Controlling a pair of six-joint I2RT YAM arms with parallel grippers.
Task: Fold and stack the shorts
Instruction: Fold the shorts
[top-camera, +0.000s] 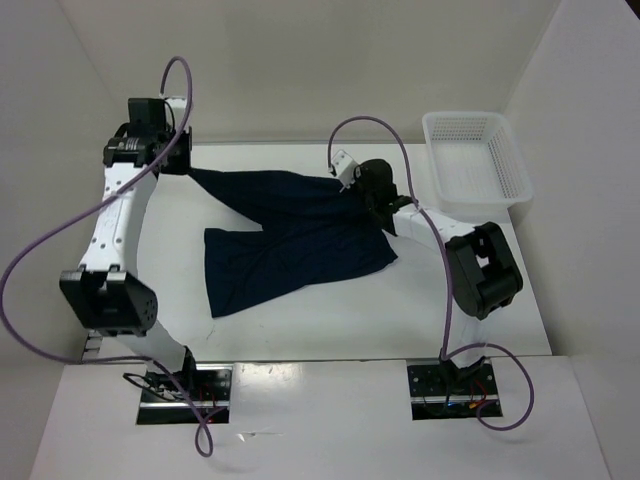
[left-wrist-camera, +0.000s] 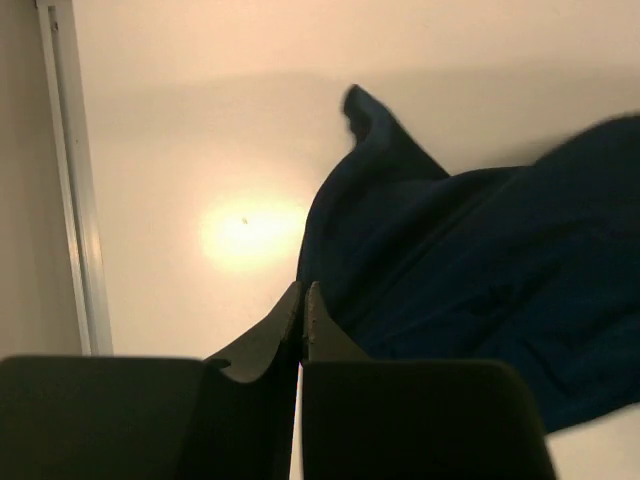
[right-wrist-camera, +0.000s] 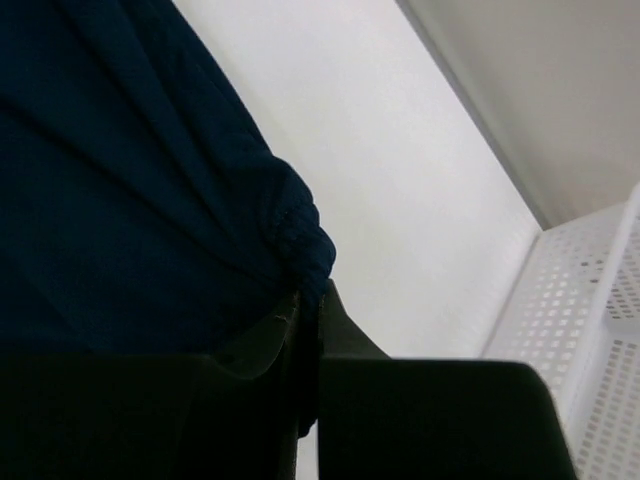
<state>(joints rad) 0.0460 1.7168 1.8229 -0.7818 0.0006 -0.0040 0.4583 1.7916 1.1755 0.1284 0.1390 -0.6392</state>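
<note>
The dark navy shorts (top-camera: 290, 240) lie spread on the white table, their far edge pulled out between the two grippers. My left gripper (top-camera: 183, 163) is shut at the shorts' far left corner, which runs to a taut point at its tips. In the left wrist view the jaws (left-wrist-camera: 303, 297) are pressed together and the cloth (left-wrist-camera: 480, 270) meets the tips from the right. My right gripper (top-camera: 362, 186) is shut on the far right corner. The right wrist view shows the gathered waistband (right-wrist-camera: 295, 225) pinched between its fingers (right-wrist-camera: 312, 300).
A white mesh basket (top-camera: 478, 160) stands at the table's far right corner; it also shows in the right wrist view (right-wrist-camera: 600, 330). White walls close in the table at the back and both sides. A wall strip (left-wrist-camera: 75, 180) runs along the left.
</note>
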